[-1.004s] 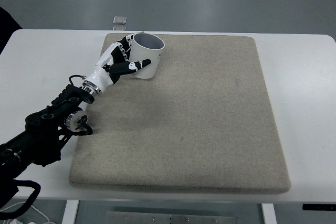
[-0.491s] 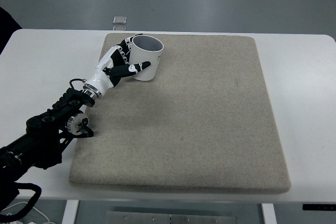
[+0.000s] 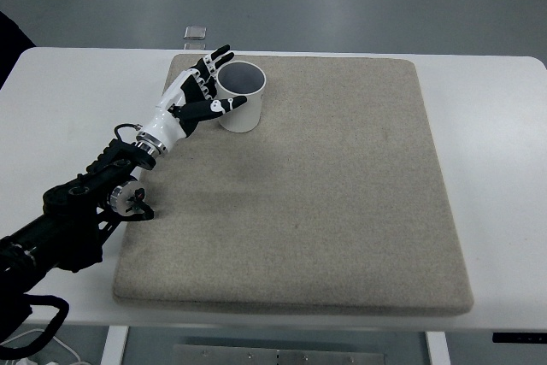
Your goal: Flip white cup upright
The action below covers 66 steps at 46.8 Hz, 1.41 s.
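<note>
Fingers spread and loosened, the left hand [image 3: 195,98] reaches in diagonally from the lower left, cupping beside the white cup [image 3: 239,97], which stands mouth-up at the far-left corner of the beige mat [image 3: 325,203].

A: Count?
B: 1 white cup [image 3: 239,96], 1 beige mat [image 3: 325,203], 1 white surface [image 3: 487,168].
A: Robot hands?
B: 1 robot hand [image 3: 195,100] (the left). Also 1 small clear obj [image 3: 196,34] past the surface's far edge.
</note>
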Each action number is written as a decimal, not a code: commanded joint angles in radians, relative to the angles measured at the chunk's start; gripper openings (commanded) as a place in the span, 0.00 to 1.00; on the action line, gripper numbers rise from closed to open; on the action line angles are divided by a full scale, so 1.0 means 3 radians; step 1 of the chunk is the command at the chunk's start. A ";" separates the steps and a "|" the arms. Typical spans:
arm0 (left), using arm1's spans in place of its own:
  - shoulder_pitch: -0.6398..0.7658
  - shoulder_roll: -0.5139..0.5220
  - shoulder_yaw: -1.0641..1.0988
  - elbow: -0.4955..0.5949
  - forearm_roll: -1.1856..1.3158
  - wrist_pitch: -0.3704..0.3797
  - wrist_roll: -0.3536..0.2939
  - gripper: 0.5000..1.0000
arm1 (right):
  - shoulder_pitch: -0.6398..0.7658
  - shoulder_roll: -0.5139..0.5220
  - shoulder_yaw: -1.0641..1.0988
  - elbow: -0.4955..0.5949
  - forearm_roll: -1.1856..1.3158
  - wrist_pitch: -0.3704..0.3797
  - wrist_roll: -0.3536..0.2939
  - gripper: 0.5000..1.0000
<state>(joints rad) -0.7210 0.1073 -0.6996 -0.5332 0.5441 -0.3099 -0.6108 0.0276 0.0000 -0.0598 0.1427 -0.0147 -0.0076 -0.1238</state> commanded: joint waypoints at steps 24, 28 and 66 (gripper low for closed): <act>-0.0087 0.0067 -0.0092 -0.0114 -0.0024 -0.0010 0.0000 0.99 | -0.0005 0.0000 0.0000 0.0000 0.0008 0.0015 0.0004 0.86; -0.0102 0.0072 -0.0128 -0.0120 -0.0024 -0.0010 0.0000 0.99 | -0.0005 0.0000 0.0000 0.0000 0.0008 0.0015 0.0004 0.86; -0.0608 0.0128 -0.0174 0.0024 -0.1568 0.0107 0.0016 0.99 | -0.0010 0.0000 0.0000 0.0000 0.0018 0.0020 0.0004 0.86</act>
<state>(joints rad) -0.9026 0.1439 -0.7513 -0.5325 0.1259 -0.2776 -0.6108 0.0245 0.0000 -0.0598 0.1427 -0.0091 -0.0013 -0.1227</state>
